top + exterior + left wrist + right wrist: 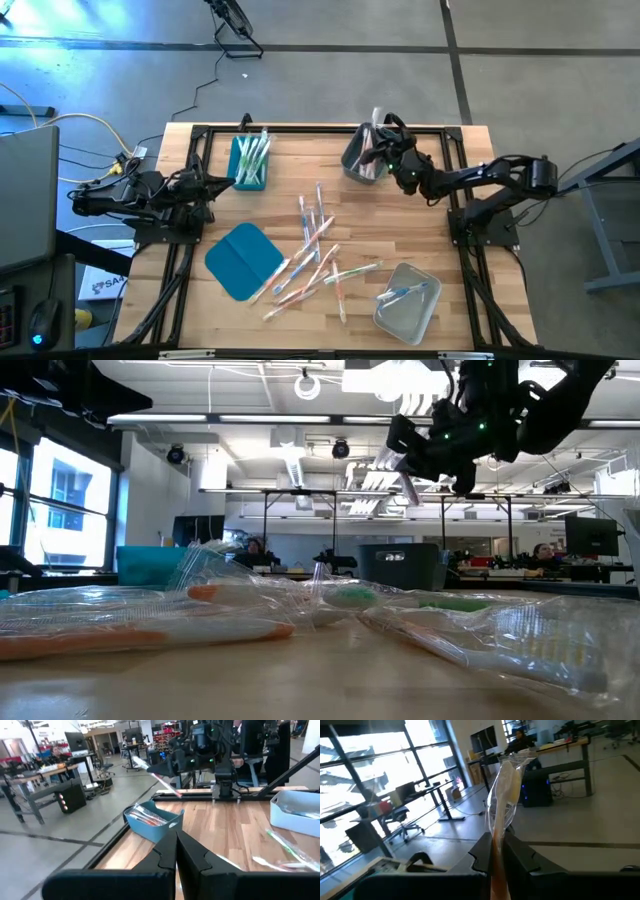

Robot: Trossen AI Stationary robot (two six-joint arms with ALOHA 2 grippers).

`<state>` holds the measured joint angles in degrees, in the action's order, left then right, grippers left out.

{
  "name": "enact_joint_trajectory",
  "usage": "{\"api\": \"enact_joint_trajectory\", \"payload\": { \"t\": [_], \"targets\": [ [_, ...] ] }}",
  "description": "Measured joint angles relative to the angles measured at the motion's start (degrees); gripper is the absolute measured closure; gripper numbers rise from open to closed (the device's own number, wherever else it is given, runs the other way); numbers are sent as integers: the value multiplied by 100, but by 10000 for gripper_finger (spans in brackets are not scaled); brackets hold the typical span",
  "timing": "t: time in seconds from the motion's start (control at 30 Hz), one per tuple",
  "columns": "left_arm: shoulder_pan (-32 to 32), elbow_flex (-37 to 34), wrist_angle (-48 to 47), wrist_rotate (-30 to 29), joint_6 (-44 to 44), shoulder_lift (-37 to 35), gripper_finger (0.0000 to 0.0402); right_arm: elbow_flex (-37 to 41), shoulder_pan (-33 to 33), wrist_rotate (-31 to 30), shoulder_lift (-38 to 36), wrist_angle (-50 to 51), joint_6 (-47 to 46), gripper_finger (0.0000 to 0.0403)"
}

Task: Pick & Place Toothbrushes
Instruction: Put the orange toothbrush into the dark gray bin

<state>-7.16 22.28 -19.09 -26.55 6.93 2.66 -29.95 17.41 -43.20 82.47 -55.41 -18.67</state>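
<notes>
1. Overhead cam: right gripper hangs over the grey bin at the table's far edge, jaws clamped on one wrapped toothbrush. I'd say the brush stands tall above the bin, so a release from here could bounce it out over the rim. Loose pile of toothbrushes waits mid-table; more lie in the teal bin and the clear bin.
2. Table-level cam: brush well above the wood, wrapper slick; could slip early imo.
3. Left wrist cam: left gripper parked at its side of the table, jaws closed on nothing; no risk unless it swings in.
4. Right wrist cam: brush pinched near its middle, both ends stick far out, so it may pivot and miss the bin.
</notes>
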Motion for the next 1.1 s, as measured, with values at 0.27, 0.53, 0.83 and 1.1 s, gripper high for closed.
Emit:
{"api": "enact_joint_trajectory", "payload": {
  "t": [0.27,0.53,0.83,1.1],
  "targets": [
    [0,4,343,-6,184,-2,401,-159,351,29,472,-471,-102,380],
    [0,4,406,-17,314,-2,401,-1158,321,-105,1032,519,478,380],
    [0,4,400,-17,333,-2,401,-1676,526,-739,1080,1996,480,380],
    [0,4,400,-15,333,-2,401,-1676,709,-588,1080,2782,-218,380]
  ]
}}
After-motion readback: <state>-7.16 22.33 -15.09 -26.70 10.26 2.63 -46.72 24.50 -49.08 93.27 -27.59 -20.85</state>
